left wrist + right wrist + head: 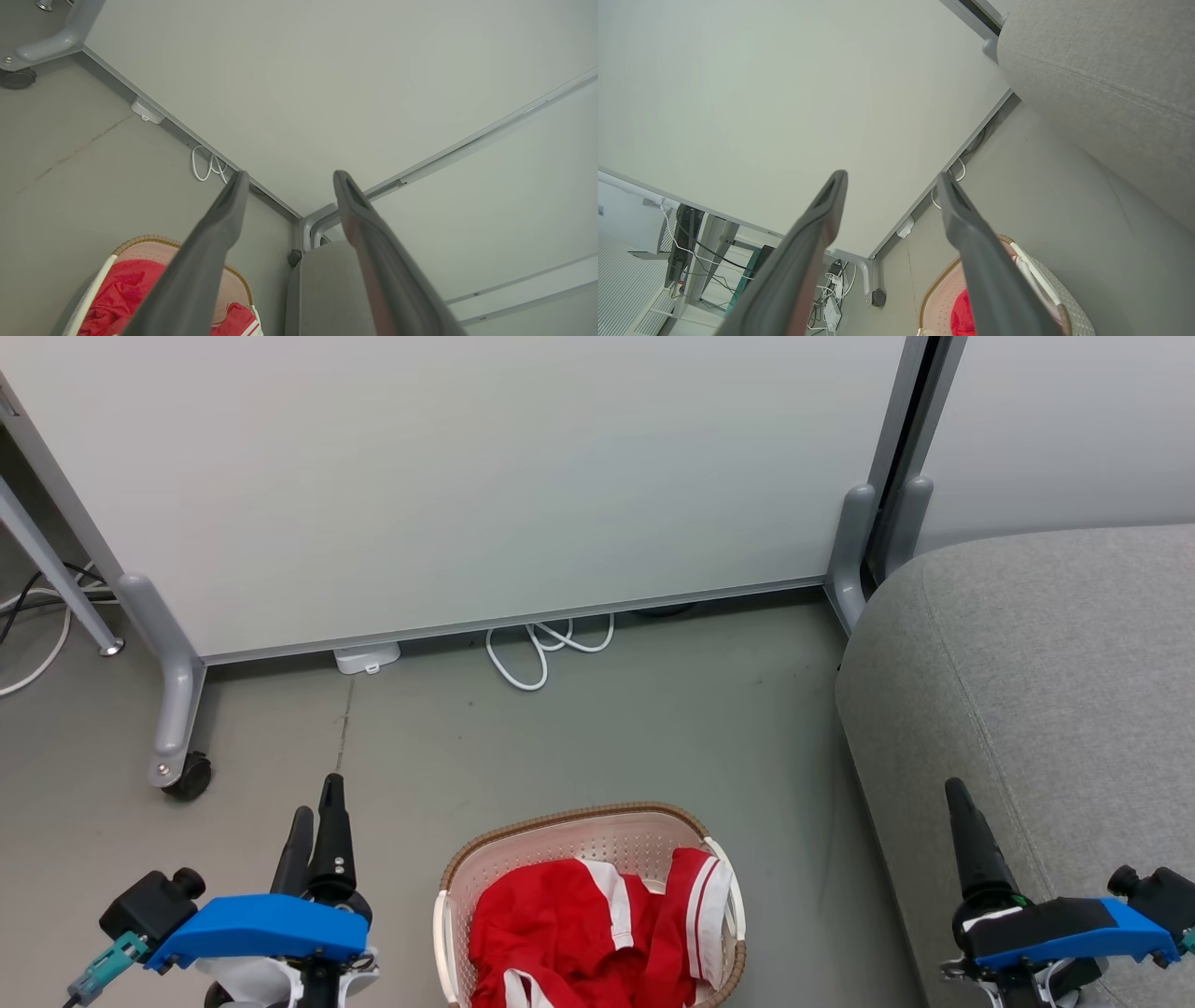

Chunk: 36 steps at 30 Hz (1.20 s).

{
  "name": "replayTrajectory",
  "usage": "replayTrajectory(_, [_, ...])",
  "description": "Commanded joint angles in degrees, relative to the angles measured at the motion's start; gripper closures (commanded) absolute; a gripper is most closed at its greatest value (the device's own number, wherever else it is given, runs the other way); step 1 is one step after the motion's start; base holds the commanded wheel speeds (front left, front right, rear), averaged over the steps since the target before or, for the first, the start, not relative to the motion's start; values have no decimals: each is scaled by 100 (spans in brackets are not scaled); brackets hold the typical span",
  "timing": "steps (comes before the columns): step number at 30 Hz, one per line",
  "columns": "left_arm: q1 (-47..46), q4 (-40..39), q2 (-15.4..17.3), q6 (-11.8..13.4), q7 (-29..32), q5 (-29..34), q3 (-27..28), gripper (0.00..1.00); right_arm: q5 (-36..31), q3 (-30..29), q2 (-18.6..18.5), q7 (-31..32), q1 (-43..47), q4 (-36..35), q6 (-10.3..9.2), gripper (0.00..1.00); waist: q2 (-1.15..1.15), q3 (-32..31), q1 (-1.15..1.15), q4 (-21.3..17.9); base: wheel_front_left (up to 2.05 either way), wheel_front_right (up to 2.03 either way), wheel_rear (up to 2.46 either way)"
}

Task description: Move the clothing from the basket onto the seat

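Flanking the basket (569,817), left gripper (316,798) and right gripper (892,177) are both spread wide and empty. We should lower one onto the red clothing (560,924) heaped inside it, pinch a thick fold, and lift clear toward the seat (1046,663) right of the basket.

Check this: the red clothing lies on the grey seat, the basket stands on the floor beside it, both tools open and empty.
No: the head view shows the clothing in the basket, not on the seat. The rest holds: basket on the floor, left tool and right tool open, empty.
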Motion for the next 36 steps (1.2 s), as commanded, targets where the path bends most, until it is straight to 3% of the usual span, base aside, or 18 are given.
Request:
replayTrajectory(1, [-182, -66, 43, 17, -55, 225, -43, 0, -203, 13, -32, -55, -157, -47, 10, 0, 0, 1, 0, -1, 0, 0, 0])
replayTrajectory(36, [-373, 345, 81, 45, -670, 2787, -389, 0, -2600, 205, -43, -480, -247, 69, 15, 0, 0, 2, 0, 3, 0, 0, 0])
